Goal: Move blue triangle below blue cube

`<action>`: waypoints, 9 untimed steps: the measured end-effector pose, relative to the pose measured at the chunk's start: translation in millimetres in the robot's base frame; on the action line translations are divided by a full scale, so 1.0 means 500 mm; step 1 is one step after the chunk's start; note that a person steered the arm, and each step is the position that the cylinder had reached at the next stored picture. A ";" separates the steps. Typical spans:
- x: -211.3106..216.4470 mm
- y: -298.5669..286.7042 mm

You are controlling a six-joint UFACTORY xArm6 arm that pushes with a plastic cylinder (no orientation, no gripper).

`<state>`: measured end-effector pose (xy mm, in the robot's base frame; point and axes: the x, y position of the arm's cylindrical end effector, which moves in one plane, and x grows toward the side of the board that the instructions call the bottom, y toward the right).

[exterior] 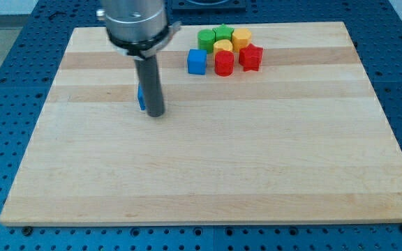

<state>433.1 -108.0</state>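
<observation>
The blue cube [197,61] sits near the view's top centre, at the left end of a cluster of blocks. A blue block [141,98], mostly hidden behind my rod, shows as a thin blue sliver at the rod's left side; its shape cannot be made out, but it is likely the blue triangle. My tip [157,113] rests on the board right against this block, on its right side. The tip is left of and below the blue cube.
Beside the blue cube lie a green block [206,38], a green star-like block [223,33], two yellow blocks [241,37] [222,47], a red cylinder [223,63] and a red block [250,57]. The wooden board [208,174] ends at blue perforated table.
</observation>
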 end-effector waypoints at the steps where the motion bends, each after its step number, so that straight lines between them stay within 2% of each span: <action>1: -0.007 -0.019; 2: -0.019 -0.011; 3: -0.072 0.057; 4: -0.081 0.074; 5: 0.000 0.037; 6: 0.084 -0.058; 7: 0.063 -0.141; 9: -0.142 -0.101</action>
<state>362.3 -158.4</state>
